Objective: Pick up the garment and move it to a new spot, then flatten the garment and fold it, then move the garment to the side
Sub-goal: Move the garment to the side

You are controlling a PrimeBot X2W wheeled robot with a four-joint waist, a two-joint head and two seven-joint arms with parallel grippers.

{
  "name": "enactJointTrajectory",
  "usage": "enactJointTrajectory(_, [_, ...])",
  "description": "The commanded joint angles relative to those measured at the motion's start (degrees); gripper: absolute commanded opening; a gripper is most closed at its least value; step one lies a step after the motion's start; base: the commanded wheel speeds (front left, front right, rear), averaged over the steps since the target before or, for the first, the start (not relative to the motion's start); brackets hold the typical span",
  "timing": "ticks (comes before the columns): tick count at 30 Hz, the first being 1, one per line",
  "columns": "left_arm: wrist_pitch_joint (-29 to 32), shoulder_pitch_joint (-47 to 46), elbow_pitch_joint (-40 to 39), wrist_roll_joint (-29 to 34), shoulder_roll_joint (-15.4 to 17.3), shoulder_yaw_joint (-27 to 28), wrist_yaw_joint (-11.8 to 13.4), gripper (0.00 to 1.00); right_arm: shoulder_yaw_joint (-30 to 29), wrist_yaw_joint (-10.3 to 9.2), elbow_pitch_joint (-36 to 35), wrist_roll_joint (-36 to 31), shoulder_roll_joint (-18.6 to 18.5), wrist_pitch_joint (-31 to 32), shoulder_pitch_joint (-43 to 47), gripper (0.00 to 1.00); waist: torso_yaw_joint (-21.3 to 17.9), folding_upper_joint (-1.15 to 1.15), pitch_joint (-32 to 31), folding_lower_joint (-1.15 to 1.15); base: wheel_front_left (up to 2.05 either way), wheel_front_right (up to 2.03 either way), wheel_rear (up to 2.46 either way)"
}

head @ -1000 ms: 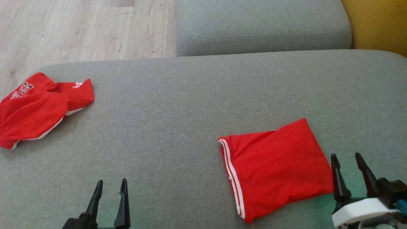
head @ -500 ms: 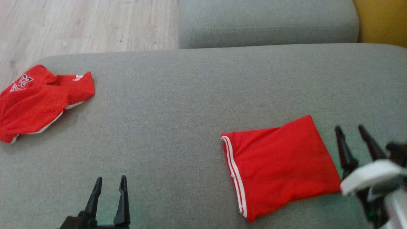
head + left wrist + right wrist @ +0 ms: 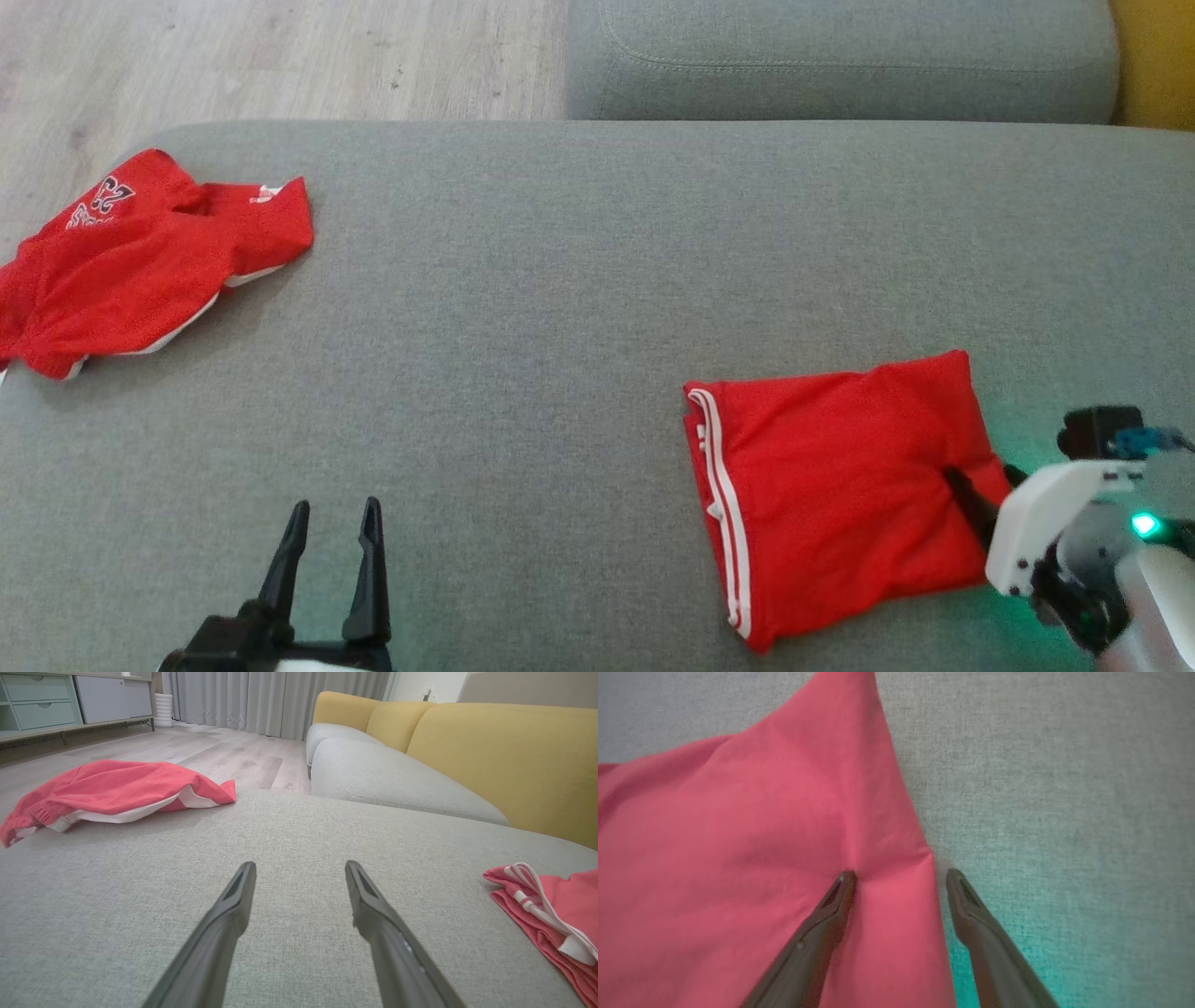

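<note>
- Left gripper [image 3: 336,511]: I read its fingers spread apart, holding nothing, poised over the front edge of the grey cushion [image 3: 560,308], left of centre.
- Right gripper [image 3: 901,873]: I read its fingers spread, not clamped. One fingertip [image 3: 845,879] presses into the folded red garment [image 3: 831,485] and creases the cloth. The other rests on bare cushion just outside the garment's right edge, so that edge lies between the two.
- Folded red garment: lies flat near the front right corner of the cushion, white-striped hem towards the cushion's middle.
- Red jersey [image 3: 140,261]: lies crumpled at the far left corner, well apart from the folded garment.
- Beyond the far edge: a second grey cushion [image 3: 840,47] and wooden floor [image 3: 280,56].
</note>
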Motion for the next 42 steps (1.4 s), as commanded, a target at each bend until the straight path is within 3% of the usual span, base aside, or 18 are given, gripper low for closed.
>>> enactJointTrajectory(1, [-0.6,-1.9,-1.5,-0.1,-0.1,1.4,0.3,1.00,0.7,-0.04,0.3,0.1,-0.1,0.4,-3.6,1.00,0.2,0.00,0.0,0.00,0.00,0.00,0.00])
enactJointTrajectory(2, [-0.6,-1.9,-1.4,0.0,-0.1,1.3,0.3,1.00,1.2,-0.04,1.4,0.1,0.3,0.8,-4.1,1.00,0.3,0.00,0.0,0.00,0.00,0.00,0.00])
enactJointTrajectory(3, [-0.6,-1.9,-1.3,0.0,-0.1,1.2,0.3,1.00,1.4,-0.04,2.4,0.7,0.7,1.0,-4.5,0.71,0.4,0.00,-0.1,0.00,0.00,0.00,0.00])
enactJointTrajectory(4, [-0.6,-2.0,-1.3,0.0,-0.1,1.1,0.3,1.00,1.2,-0.04,3.2,1.5,1.2,0.9,-5.0,0.00,0.5,0.00,-0.1,0.00,0.00,0.00,0.00])
enactJointTrajectory(9, [-0.6,-2.0,-1.6,-0.1,-0.1,0.7,0.4,1.00,0.0,-0.04,4.4,2.8,0.7,-2.6,-8.5,0.00,-1.1,0.00,0.8,0.00,0.00,0.00,0.00])
enactJointTrajectory(14, [-0.6,-3.1,-2.3,0.8,-0.1,0.7,0.2,1.00,-4.7,-0.04,7.0,-3.7,-3.0,-8.8,-15.3,0.00,-5.0,0.00,4.5,0.00,0.00,0.00,0.00])
enactJointTrajectory(17, [-0.6,-5.3,-2.7,2.6,0.4,0.2,-0.1,1.00,-11.4,-0.04,10.5,-11.8,-6.7,-13.0,-21.3,0.00,-7.7,0.00,8.3,0.00,0.00,0.00,0.00])
enactJointTrajectory(22, [-0.6,-8.4,-3.3,3.7,1.8,-1.3,-0.3,1.00,-24.3,-0.04,15.3,-21.9,-10.6,-17.8,-27.8,0.00,-8.4,0.00,12.4,0.00,0.00,0.00,0.00])
enactJointTrajectory(28, [-0.6,-9.3,-3.7,3.9,2.4,-2.5,-0.4,1.00,-35.4,-0.04,17.4,-33.2,-12.1,-20.3,-30.9,0.00,-8.2,0.00,14.2,0.00,0.00,0.00,0.00])
enactJointTrajectory(29, [-0.6,-9.2,-3.7,3.9,2.5,-2.6,-0.4,1.00,-36.8,-0.04,17.3,-35.2,-11.9,-20.9,-31.3,0.21,-8.2,0.00,14.3,0.00,0.00,0.00,0.00])
enactJointTrajectory(30, [-0.6,-9.1,-3.6,3.8,2.5,-2.7,-0.4,1.00,-38.1,-0.04,17.2,-37.0,-11.4,-21.6,-31.7,0.80,-8.1,0.00,14.4,0.00,0.00,0.00,0.00])
enactJointTrajectory(31, [-0.6,-9.0,-3.5,3.8,2.6,-2.7,-0.4,1.00,-39.5,-0.04,17.3,-38.4,-10.8,-22.2,-32.0,1.00,-8.1,0.00,14.3,0.00,0.00,0.00,0.00])
enactJointTrajectory(38, [-0.6,-8.5,-3.1,3.3,2.1,-2.4,-0.5,1.00,-43.8,-0.04,15.5,-47.3,-6.5,-28.3,-32.6,1.00,-8.1,0.00,12.5,0.00,0.00,0.00,0.00])
enactJointTrajectory(42, [-0.6,-7.9,-2.9,2.9,1.6,-2.0,-0.5,1.00,-42.4,-0.04,14.0,-49.1,-2.9,-32.2,-31.9,1.00,-8.0,0.00,10.2,0.00,0.00,0.00,0.00])
